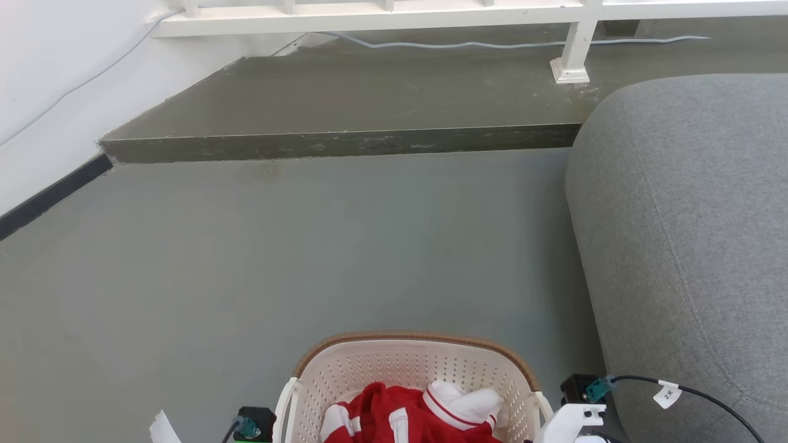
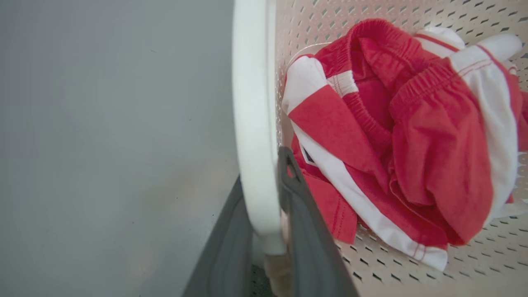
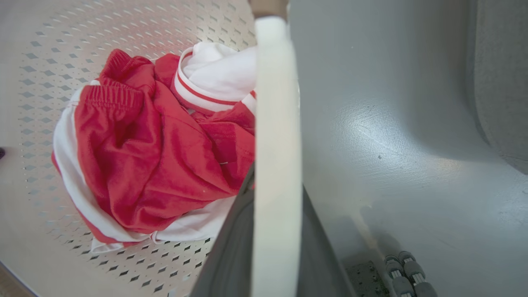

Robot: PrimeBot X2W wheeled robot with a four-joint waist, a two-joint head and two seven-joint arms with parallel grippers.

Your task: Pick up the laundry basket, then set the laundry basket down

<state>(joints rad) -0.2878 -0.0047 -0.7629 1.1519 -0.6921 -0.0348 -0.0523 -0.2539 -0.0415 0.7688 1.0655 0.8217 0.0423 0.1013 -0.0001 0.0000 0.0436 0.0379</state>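
The laundry basket point(image 1: 369, 369), cream-white and perforated with a brown woven rim, is at the bottom middle of the head view. Crumpled red and white clothes point(image 1: 418, 412) lie inside it. My left gripper point(image 2: 264, 169) is shut on the basket's white left handle point(image 2: 253, 103), one dark finger on each side of the bar. My right gripper point(image 3: 277, 181) is shut the same way on the white right handle point(image 3: 276, 103). Both wrists flank the basket in the head view. Whether the basket's base touches the floor is hidden.
A large grey sofa point(image 1: 689, 234) stands close on the right of the basket. Ahead lies open grey floor point(image 1: 308, 258), then a raised step point(image 1: 345, 144) with a white railing post point(image 1: 572, 55). A white wall point(image 1: 37, 92) runs along the left.
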